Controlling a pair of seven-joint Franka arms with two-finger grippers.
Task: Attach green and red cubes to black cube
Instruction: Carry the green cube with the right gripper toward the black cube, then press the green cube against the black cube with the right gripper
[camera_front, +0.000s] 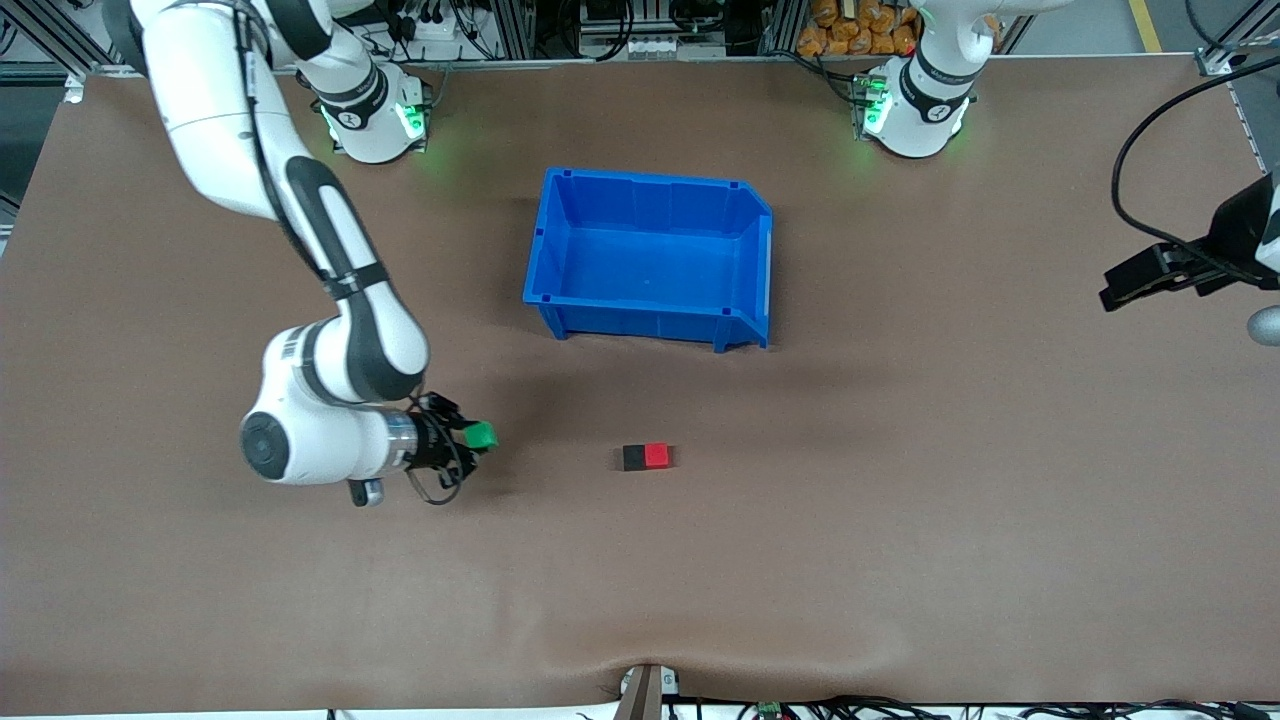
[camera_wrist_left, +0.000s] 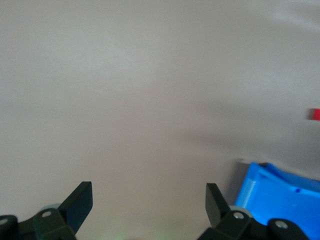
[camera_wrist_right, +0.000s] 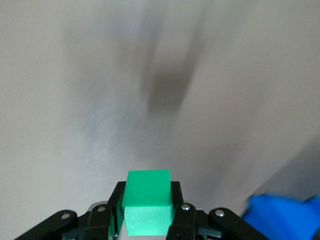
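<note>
My right gripper (camera_front: 468, 438) is shut on the bright green cube (camera_front: 483, 436) and holds it well above the table, toward the right arm's end. In the right wrist view the green cube (camera_wrist_right: 147, 202) sits between the two black fingers of the right gripper (camera_wrist_right: 147, 192). The black cube (camera_front: 633, 457) and the red cube (camera_front: 656, 456) lie side by side and touching on the table, nearer to the front camera than the blue bin. My left gripper (camera_front: 1125, 285) waits open and empty at the left arm's end of the table. Its view shows its spread jaws (camera_wrist_left: 149, 192) and a sliver of the red cube (camera_wrist_left: 315, 114).
A blue bin (camera_front: 650, 258) stands in the middle of the brown table, toward the robots' bases; it holds nothing. It also shows in the left wrist view (camera_wrist_left: 280, 197) and the right wrist view (camera_wrist_right: 285, 215). A black cable (camera_front: 1150, 120) hangs by the left arm.
</note>
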